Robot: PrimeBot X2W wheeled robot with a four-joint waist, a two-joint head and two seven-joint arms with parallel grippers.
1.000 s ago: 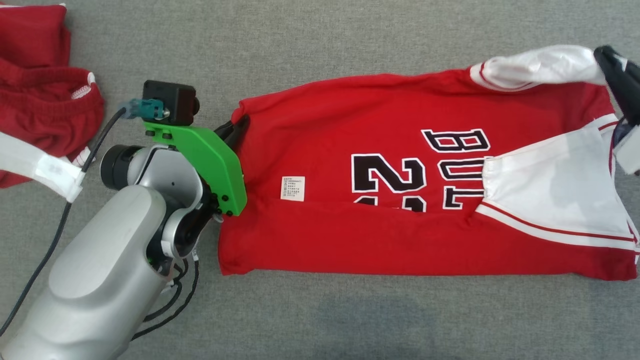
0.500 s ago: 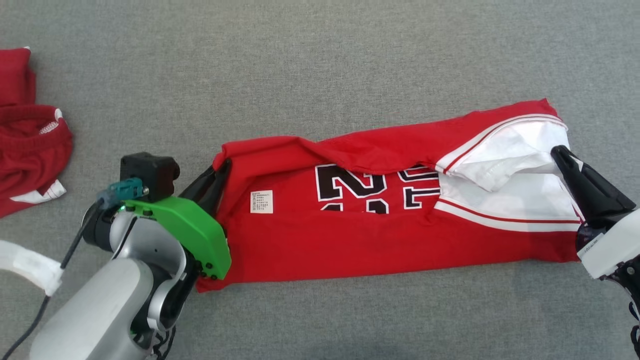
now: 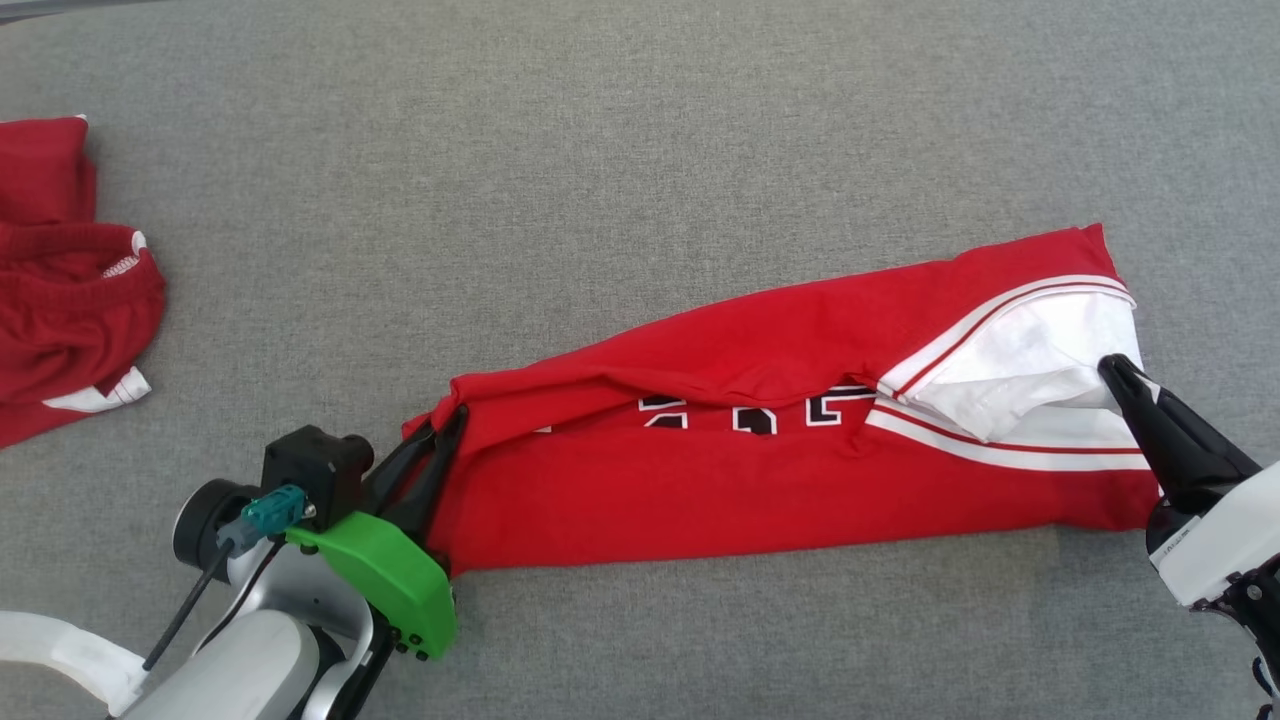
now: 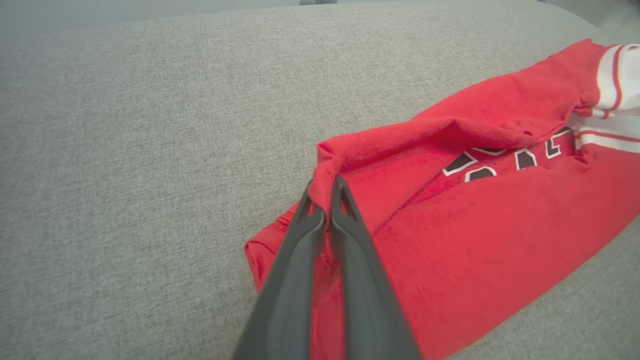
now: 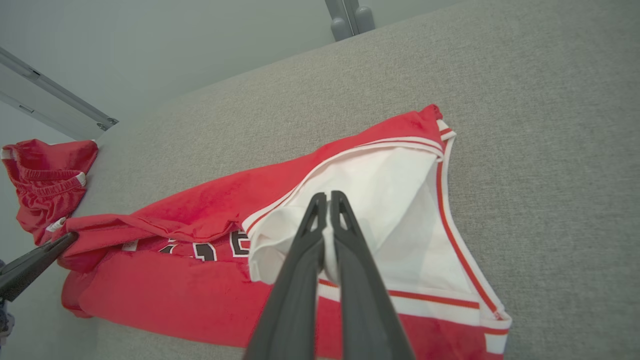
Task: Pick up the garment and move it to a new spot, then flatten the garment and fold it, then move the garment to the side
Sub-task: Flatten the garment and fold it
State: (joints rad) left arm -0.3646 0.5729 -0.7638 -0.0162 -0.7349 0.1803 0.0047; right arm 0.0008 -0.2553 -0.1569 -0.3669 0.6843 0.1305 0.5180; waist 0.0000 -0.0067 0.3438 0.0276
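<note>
Red jersey point(image 3: 760, 480) lies as a long folded band on the near half of the grey cloth surface point(image 3: 600, 150), slanting from lower left toward the right edge. We see its far long edge raised and rolled toward the near side, partly covering the black-and-white lettering.

Our left gripper point(image 3: 447, 420) has its fingers pressed together, pinching the red corner at the band's left end. Our right gripper point(image 3: 1112, 368) has its fingers pressed together on the white fold at the right end.

A second red garment point(image 3: 70, 300) is heaped at the surface's left edge, well apart.
</note>
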